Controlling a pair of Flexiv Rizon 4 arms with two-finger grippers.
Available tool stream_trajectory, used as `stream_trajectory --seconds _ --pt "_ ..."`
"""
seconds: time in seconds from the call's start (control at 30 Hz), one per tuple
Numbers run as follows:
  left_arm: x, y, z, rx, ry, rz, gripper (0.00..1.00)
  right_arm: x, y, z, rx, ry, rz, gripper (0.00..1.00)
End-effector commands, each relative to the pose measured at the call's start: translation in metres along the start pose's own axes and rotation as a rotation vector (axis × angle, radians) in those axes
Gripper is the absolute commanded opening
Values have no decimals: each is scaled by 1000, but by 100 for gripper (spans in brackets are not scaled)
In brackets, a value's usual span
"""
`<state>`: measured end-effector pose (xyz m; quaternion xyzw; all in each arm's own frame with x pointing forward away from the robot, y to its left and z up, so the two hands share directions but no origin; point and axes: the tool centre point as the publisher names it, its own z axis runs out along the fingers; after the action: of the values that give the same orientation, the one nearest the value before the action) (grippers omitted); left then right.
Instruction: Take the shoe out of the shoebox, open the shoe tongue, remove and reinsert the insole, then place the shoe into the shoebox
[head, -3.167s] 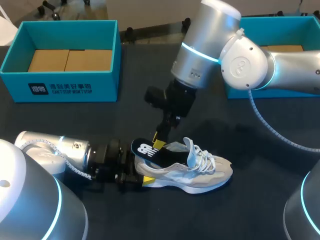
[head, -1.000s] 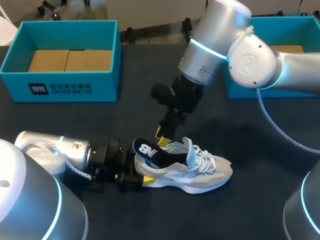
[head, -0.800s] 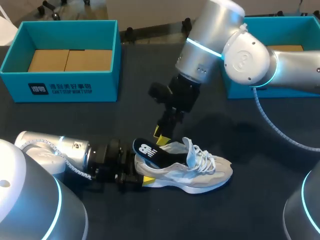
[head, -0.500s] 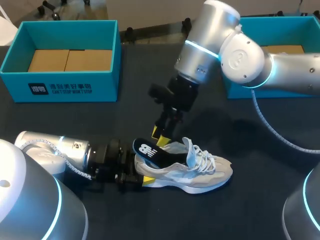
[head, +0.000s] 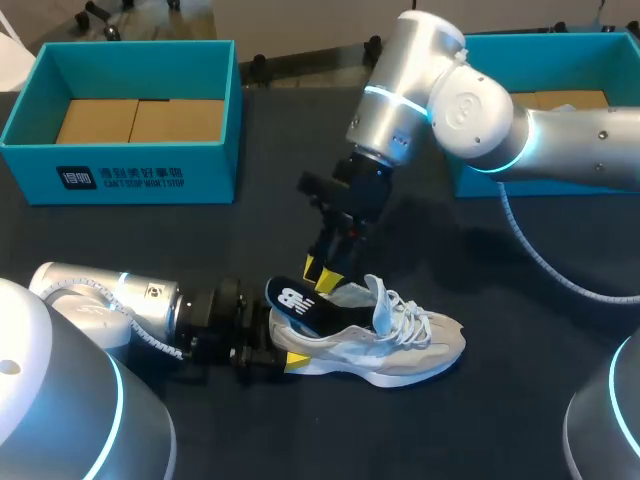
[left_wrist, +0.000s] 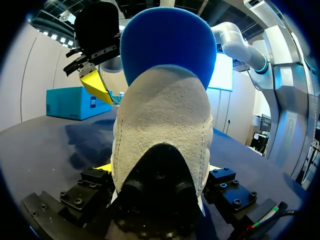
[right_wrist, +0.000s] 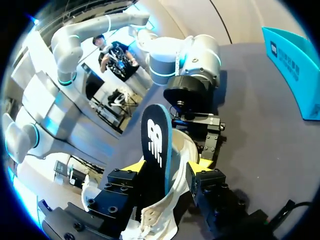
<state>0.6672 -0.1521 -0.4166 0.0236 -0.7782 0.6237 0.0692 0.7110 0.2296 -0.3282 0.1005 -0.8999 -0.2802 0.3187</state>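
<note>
shoe: your shoe (head: 385, 345) sits upright on the table (head: 250, 230); light, soft upper, so hold it by the firmer heel
left gripper (head: 272, 352): clamped on that heel
insole (head: 293, 301): thin, floppy foam sticking up from the heel opening; pinch its raised edge
right gripper (head: 321, 273): spread, 2 fingers straddling the insole, not pinching

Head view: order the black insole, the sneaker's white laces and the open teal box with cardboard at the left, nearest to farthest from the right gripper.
1. The black insole, just beneath the right gripper, sticking out of the grey-white sneaker.
2. The white laces, further toward the toe.
3. The open teal box, far off at the left rear.
</note>
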Motion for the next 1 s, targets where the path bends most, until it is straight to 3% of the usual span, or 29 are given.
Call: stream_trajectory --seconds 0.03,0.57,1.0 --pt "-1 0 0 0 0 -1 0 -11 1 4 -5 79 -8 49" --pt "-1 0 0 0 0 -1 0 7 -4 17 -32 97 -9 34" --pt "-1 0 0 0 0 -1 0 17 2 16 -26 71 -5 0"
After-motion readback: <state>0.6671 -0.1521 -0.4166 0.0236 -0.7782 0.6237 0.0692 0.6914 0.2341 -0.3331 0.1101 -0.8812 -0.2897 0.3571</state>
